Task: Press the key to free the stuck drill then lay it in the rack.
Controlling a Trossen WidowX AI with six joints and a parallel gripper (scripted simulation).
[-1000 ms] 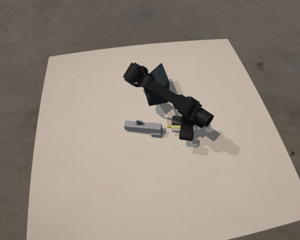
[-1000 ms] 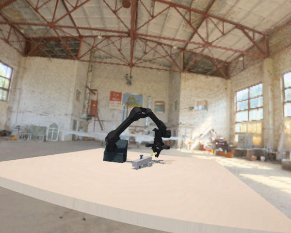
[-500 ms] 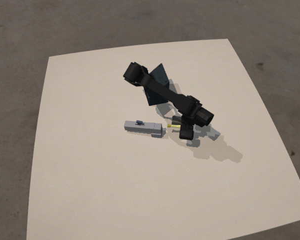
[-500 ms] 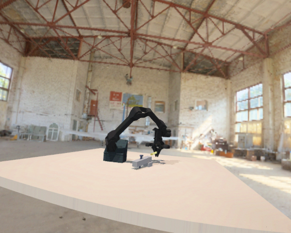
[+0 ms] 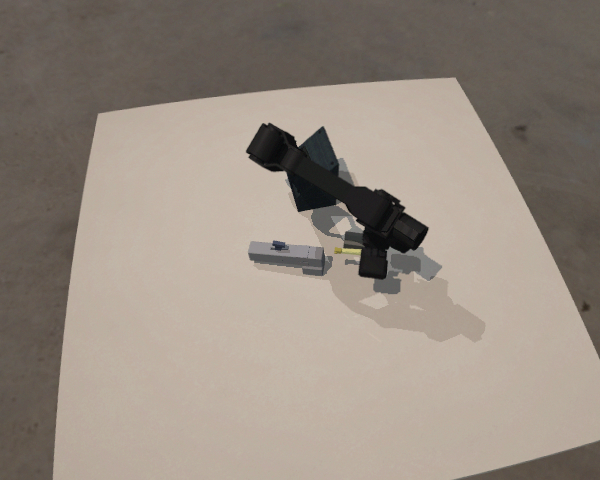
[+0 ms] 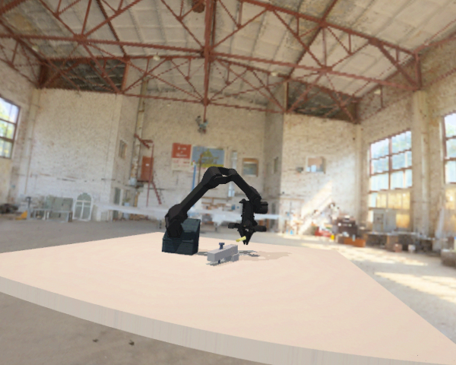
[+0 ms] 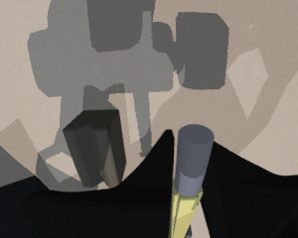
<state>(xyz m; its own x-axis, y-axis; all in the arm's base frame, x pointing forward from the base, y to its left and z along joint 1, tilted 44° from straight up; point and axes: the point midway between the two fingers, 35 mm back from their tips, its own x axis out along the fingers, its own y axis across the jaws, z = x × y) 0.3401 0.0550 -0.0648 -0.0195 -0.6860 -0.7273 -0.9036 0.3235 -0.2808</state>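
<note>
My gripper (image 6: pixel 245 242) (image 7: pixel 178 135) is shut on the drill, which has a yellow part (image 5: pixel 348 251) (image 6: pixel 241 239) (image 7: pixel 185 213) and a blue-grey round end (image 7: pixel 194 159). The drill is out of the grey block (image 5: pixel 285 253) (image 6: pixel 221 253) and held in the air past its end, the yellow tip pointing back toward it. The blue key (image 5: pixel 278 245) (image 6: pixel 221 245) stands up from the block's top. A dark block that looks like the rack (image 5: pixel 353 238) (image 7: pixel 91 146) lies low beside the gripper, to the left in the wrist view. In the top view the hand hides the fingertips.
The arm's dark base (image 5: pixel 313 193) (image 6: pixel 191 237) stands behind the grey block on the pale table (image 5: pixel 212 361) (image 6: pixel 240 306). The arm reaches over from it. Arm and gripper shadows fall around the rack and under the hand.
</note>
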